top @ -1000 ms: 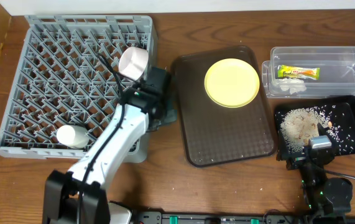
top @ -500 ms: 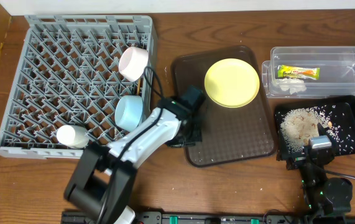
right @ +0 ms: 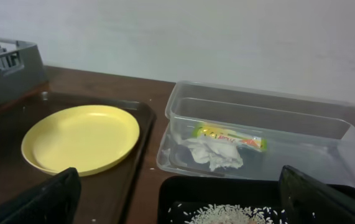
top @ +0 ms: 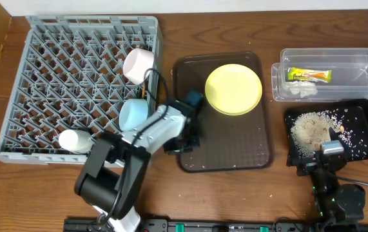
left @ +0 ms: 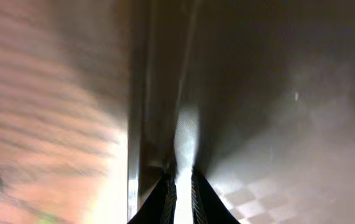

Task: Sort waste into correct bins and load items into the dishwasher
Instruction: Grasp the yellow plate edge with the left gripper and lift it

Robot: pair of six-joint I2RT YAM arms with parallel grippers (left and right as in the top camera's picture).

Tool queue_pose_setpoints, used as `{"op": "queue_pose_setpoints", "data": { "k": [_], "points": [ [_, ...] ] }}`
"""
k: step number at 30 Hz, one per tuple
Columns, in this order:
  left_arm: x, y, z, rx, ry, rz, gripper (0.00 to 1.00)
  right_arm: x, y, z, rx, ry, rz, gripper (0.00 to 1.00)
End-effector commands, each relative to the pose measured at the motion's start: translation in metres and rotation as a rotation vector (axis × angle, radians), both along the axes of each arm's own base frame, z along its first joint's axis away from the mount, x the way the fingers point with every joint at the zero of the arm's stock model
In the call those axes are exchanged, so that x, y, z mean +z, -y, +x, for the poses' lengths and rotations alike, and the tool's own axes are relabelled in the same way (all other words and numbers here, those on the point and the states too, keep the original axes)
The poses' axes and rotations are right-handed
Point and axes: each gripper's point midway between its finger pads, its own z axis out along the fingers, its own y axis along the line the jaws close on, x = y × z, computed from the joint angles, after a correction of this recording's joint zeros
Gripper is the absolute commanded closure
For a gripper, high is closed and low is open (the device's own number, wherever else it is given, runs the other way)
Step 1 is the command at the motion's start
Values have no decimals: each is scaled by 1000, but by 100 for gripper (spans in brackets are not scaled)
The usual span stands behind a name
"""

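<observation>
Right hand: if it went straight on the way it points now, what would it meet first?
Probably the white wall behind the table, beyond the clear tub and the black tray below the open right hand. Depth is hard to judge, so it might graze the tub's rim first.

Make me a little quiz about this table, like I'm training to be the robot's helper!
1. True or false: the snack wrapper and the crumpled tissue both lie in the clear tub.
2. Fill the gap: the light blue thing standing in the dish rack is a ____.
3. Pick one: the yellow plate lies A) on the brown tray, B) in the dish rack, C) in the clear tub.

Key: 1 true; 2 bowl; 3 A.
</observation>
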Motion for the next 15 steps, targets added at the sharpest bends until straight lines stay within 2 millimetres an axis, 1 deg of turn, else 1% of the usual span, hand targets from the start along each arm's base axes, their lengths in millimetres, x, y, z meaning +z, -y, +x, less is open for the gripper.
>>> {"op": "queue_pose_setpoints", "data": {
  "k": [1, 5, 7, 9, 10, 11, 12, 14, 15],
  "points": [
    [-11, -27, 15, -25, 37, 86, 87, -1, -3, -1, 12, -1, 14, 1],
    [-11, -22, 24, -47, 73, 67, 87, -1, -3, -1, 12, -1, 14, 1],
    [-7, -19, 30, -53, 87, 56, 87, -1, -3, -1, 12, -1, 14, 1],
    [3, -15, 36, -51, 92, 43, 87, -1, -3, -1, 12, -1, 14, 1],
    [13, -10, 40, -50, 99, 21, 87, -1, -3, -1, 12, -1, 14, 1],
    [21, -4, 43, -49, 108, -8, 84, -1, -3, -1, 12, -1, 14, 1],
    [31, 2, 48, -48, 125, -38, 77, -1, -3, -1, 12, -1, 14, 1],
    [56, 15, 65, -48, 199, -98, 54, -1, -3, -1, 12, -1, 14, 1],
    [68, 21, 75, -48, 252, -127, 39, -1, -3, -1, 12, -1, 14, 1]
  ]
}}
